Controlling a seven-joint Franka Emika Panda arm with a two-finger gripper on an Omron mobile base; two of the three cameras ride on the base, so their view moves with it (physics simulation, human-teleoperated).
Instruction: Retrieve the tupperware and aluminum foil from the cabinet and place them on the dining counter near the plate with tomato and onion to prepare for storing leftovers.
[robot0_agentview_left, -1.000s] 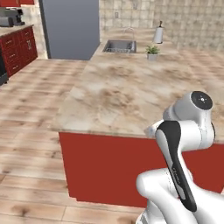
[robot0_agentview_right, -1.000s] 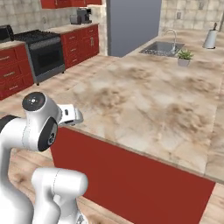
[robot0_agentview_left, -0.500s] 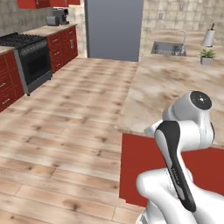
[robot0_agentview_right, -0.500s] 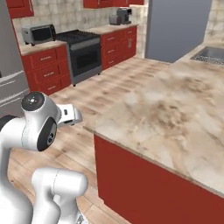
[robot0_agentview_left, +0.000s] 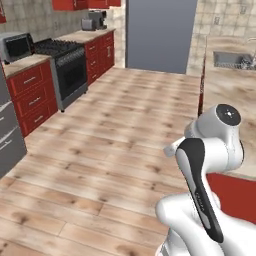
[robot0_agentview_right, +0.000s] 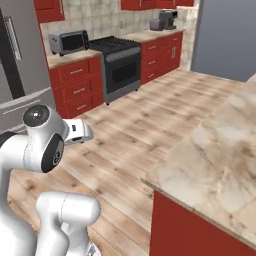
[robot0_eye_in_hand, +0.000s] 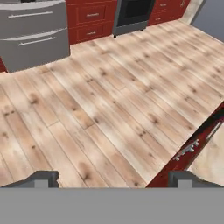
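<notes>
My gripper (robot0_eye_in_hand: 116, 178) is open, its two dark fingertips (robot0_eye_in_hand: 43, 178) wide apart over bare wooden floor with nothing between them. The arm is folded close to the base, its hand (robot0_agentview_right: 80, 132) pointing out over the floor. The dining counter (robot0_agentview_right: 220, 160), a beige veined marble slab on a red base, lies to my right; it also runs along the right edge of the left base view (robot0_agentview_left: 222, 92) and its corner (robot0_eye_in_hand: 214, 153) shows in the hand view. The tupperware, the aluminum foil and the plate are out of view. Red wall cupboards (robot0_agentview_right: 47, 9) hang ahead; which is the cabinet I cannot tell.
A black stove (robot0_agentview_right: 120, 65) stands between red drawer units (robot0_agentview_right: 75, 85), with a microwave (robot0_agentview_right: 70, 40) on the worktop. A grey fridge (robot0_agentview_right: 20, 65) is at the left and a tall grey panel (robot0_agentview_left: 160, 32) ahead. Wooden floor (robot0_agentview_left: 115, 135) lies open between them.
The whole picture has swung: the base has turned left, so the counter slid to the right and the stove, drawers and fridge came into view. The arm's pose and open gripper are unchanged.
</notes>
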